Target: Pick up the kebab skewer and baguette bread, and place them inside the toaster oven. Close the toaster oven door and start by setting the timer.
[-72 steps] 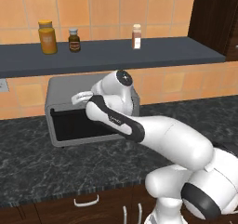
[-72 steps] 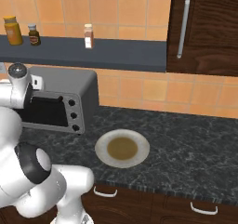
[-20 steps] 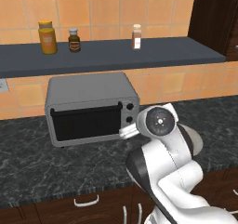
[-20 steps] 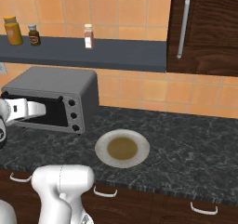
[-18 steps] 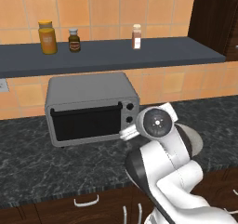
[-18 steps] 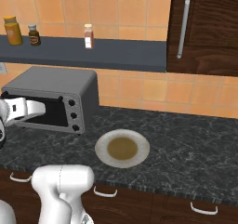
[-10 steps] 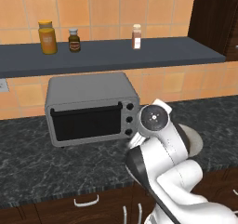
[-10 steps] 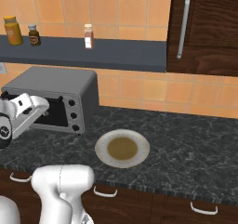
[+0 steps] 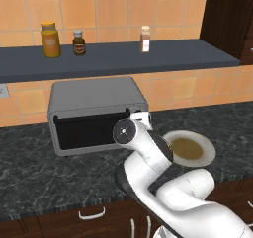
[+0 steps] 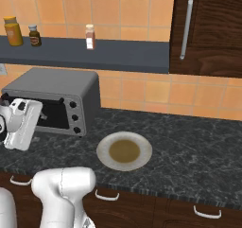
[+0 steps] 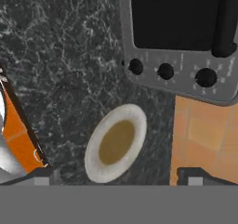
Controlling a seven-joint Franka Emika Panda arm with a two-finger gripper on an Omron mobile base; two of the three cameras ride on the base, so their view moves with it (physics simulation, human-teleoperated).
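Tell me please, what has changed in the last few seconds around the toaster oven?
The arm drew back from the front of the toaster oven, folded down at its right, then swung a little left, in front of the knobs. The gripper is open and holds nothing. The oven, the plate and the shelf bottles stayed in place.
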